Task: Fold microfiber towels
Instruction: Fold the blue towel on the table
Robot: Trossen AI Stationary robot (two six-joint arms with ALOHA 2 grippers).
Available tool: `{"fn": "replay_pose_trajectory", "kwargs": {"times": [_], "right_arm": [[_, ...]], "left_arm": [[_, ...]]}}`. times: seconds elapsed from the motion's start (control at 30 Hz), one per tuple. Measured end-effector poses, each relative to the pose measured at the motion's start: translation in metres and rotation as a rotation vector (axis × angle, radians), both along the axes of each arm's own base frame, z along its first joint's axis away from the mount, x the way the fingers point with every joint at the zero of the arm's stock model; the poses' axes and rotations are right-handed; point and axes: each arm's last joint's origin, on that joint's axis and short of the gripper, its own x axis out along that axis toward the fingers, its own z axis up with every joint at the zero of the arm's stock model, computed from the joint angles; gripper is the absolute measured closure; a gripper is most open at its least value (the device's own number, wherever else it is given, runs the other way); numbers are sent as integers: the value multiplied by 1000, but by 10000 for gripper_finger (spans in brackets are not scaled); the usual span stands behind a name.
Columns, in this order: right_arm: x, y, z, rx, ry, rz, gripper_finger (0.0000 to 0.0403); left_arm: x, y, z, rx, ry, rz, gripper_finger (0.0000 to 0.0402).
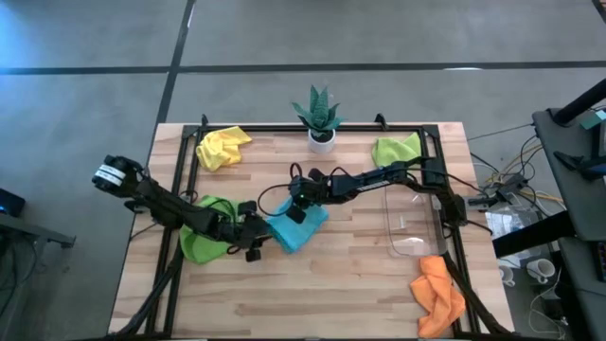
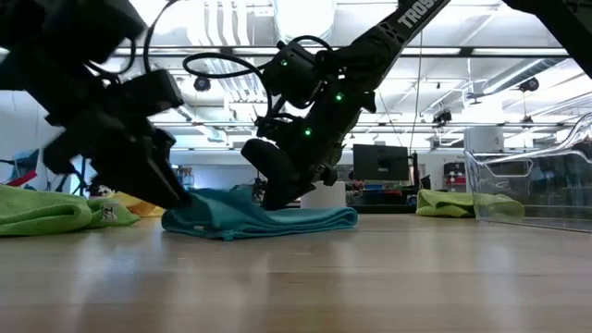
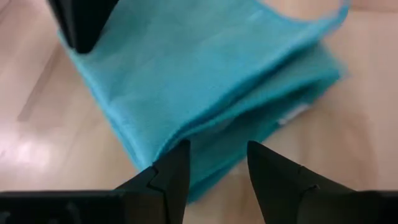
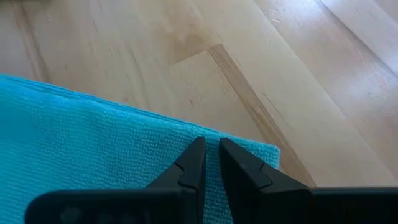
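The light blue towel (image 1: 305, 227) lies folded in several layers on the table's middle (image 2: 259, 220). My right gripper (image 1: 295, 210) reaches in from the right and is shut on the towel's top near a corner (image 4: 211, 149). My left gripper (image 1: 258, 237) stands open at the towel's left end. Its fingertips (image 3: 217, 168) are on either side of the stacked edges (image 3: 205, 134); I cannot tell whether they touch. A lime green towel (image 1: 204, 242) lies crumpled under the left arm. My right gripper has the light blue towel's top layer by its edge (image 4: 186, 134), close to a corner (image 4: 270, 151), with a thin strip of cloth between the nearly closed fingers. The fingers slant down from the table's right. The towel lies flat on the table beneath them.
A yellow towel (image 1: 222, 147) lies at the far left and a second lime green towel (image 1: 396, 150) at the far right. An orange towel (image 1: 437, 294) lies at the near right. A clear plastic tray (image 1: 412, 227) stands on the right, a potted plant (image 1: 319, 116) at the far edge.
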Motion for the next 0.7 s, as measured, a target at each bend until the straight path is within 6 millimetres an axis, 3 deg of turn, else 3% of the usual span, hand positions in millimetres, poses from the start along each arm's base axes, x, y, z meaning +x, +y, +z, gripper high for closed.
{"fn": "replay_pose_trajectory", "kwargs": {"times": [0.37,0.7], "right_arm": [[0,0,0,0,3,-1,360],[-1,-3,-1,54,7,23,360]], "left_arm": [[5,5,-16,-9,39,41,258],[12,-4,-2,-116,2,-19,258]]}}
